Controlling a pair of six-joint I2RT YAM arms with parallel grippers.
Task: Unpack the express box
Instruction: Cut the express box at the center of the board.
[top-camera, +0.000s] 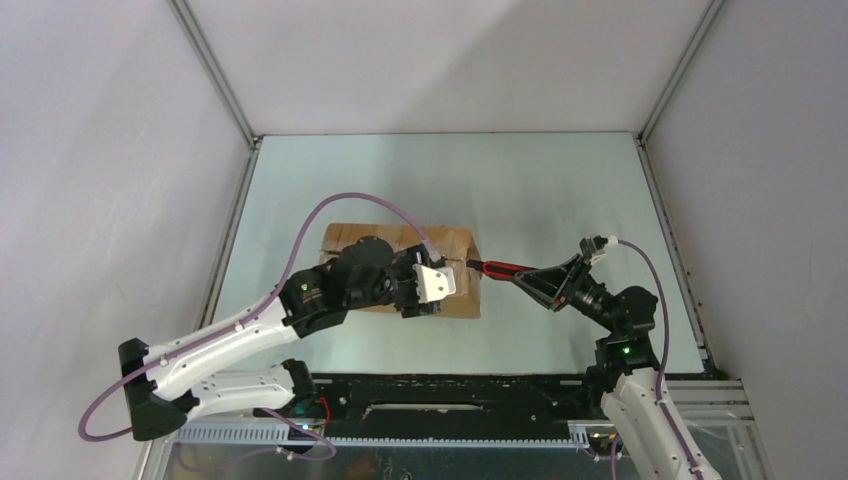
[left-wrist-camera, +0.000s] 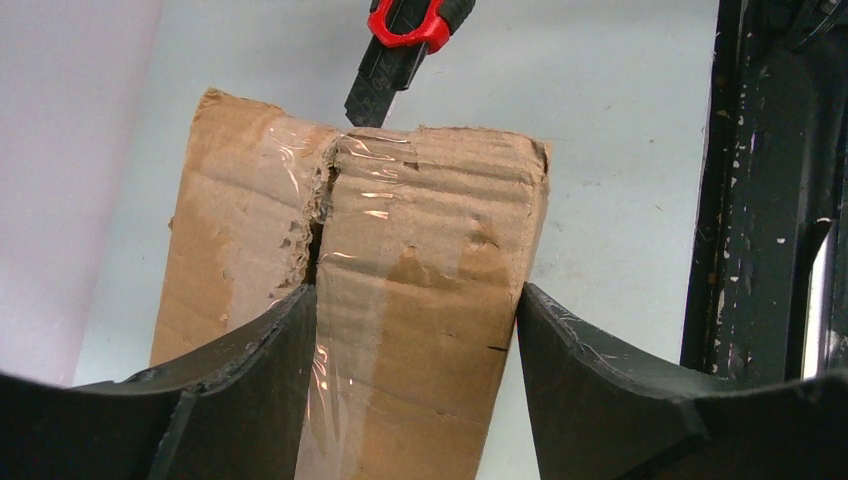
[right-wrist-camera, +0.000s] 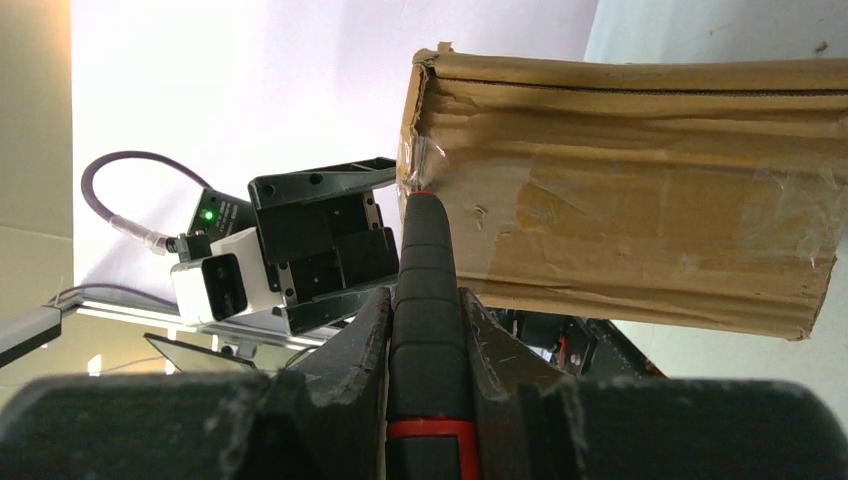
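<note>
The express box (top-camera: 400, 240) is a brown taped carton lying lengthwise mid-table. Its top seam (left-wrist-camera: 318, 215) is torn open at the right end. My left gripper (top-camera: 450, 292) reaches over it from the left. One finger (left-wrist-camera: 270, 360) rests at the seam and the other (left-wrist-camera: 570, 350) is against the box's near side, so it is shut on that half of the box (left-wrist-camera: 430, 250). My right gripper (right-wrist-camera: 425, 300) is shut on a black and red utility knife (right-wrist-camera: 428, 260). The knife (left-wrist-camera: 400, 40) points at the box's right end (right-wrist-camera: 640, 200), its tip at the seam.
The arms' black base rail (top-camera: 450, 385) runs along the near table edge and shows beside the box (left-wrist-camera: 760, 200). Grey enclosure walls with metal frame strips (top-camera: 232, 230) bound the table on three sides. A purple cable (top-camera: 330, 205) arcs above the left arm.
</note>
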